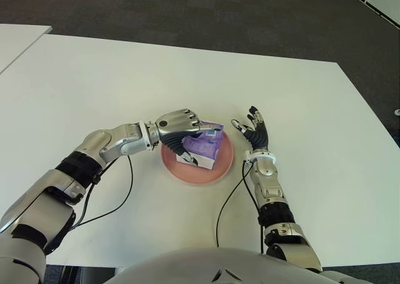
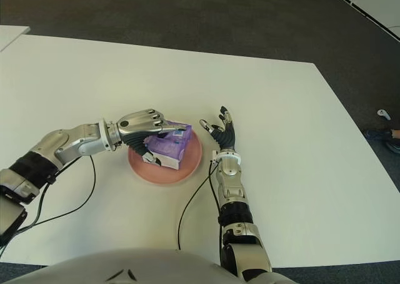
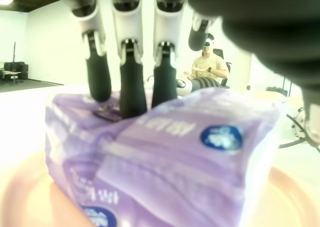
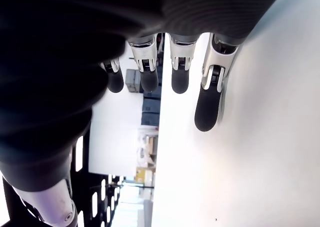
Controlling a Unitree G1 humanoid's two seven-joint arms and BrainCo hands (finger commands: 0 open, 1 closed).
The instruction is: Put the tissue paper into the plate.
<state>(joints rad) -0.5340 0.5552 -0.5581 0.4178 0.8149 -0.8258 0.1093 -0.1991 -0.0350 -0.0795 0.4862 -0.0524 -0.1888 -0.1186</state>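
Observation:
A purple tissue paper pack (image 1: 203,147) sits on the pink plate (image 1: 220,170) in the middle of the white table (image 1: 125,77). My left hand (image 1: 190,129) reaches in from the left and is opening at the pack. Its fingers (image 3: 131,87) are over the pack's (image 3: 165,157) top and the thumb is at one side. The plate's surface (image 3: 287,197) shows right under the pack. My right hand (image 1: 250,129) shows just right of the plate, fingers (image 4: 206,107) spread and holding nothing.
Black cables (image 1: 122,196) trail from both arms across the table near its front edge. Dark floor lies beyond the far edge. A second white table corner (image 1: 19,37) shows at the far left. A seated person (image 3: 207,67) appears far off in the left wrist view.

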